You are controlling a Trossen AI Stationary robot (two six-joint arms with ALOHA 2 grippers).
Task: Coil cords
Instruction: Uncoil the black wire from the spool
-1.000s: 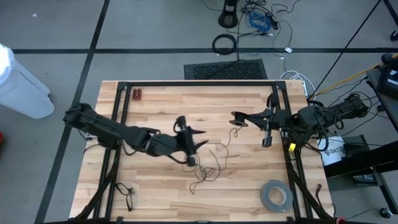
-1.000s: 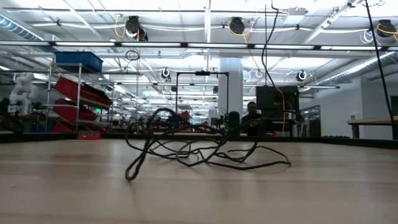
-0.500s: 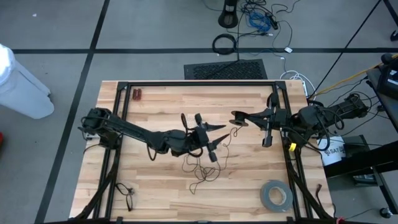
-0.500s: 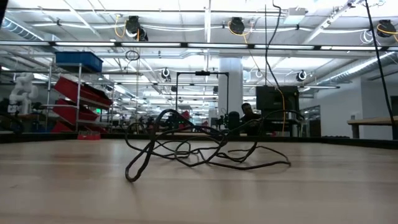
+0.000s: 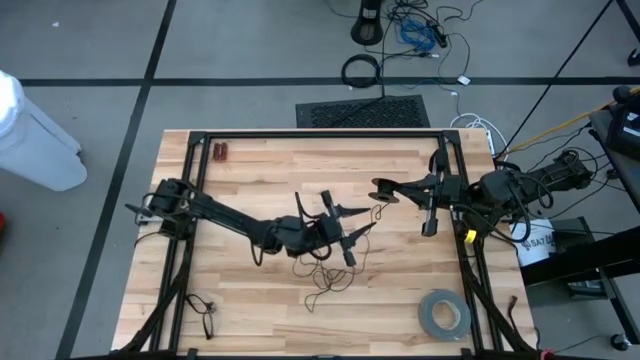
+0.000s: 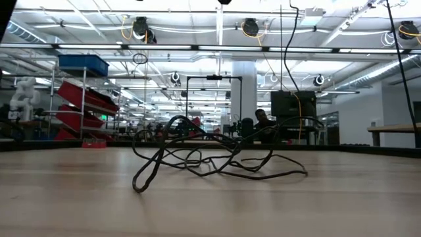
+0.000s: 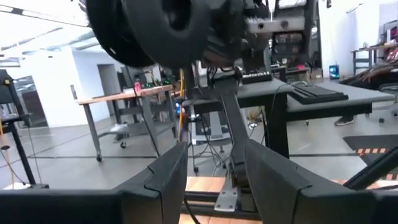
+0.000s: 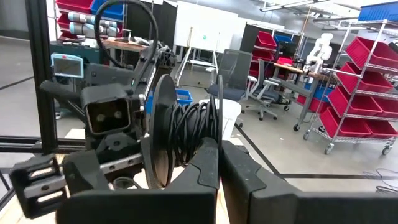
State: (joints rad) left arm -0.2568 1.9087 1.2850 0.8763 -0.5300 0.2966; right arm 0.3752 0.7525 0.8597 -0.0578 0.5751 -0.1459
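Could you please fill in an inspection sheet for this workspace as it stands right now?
Surface: pale wooden plank table inside a black frame.
Job's things: thin black cord lying in loose tangled strands mid-table; some cord is wound on a black spool at the right gripper.
Clutter: grey tape roll at the near right corner; small red items at the far left.
Grippers: left gripper open above the strands; right gripper shut on the spool.
Cables: thick black cable loop on the floor beyond the table.
Surroundings: red bins on shelving, workshop desks, a person in the background.
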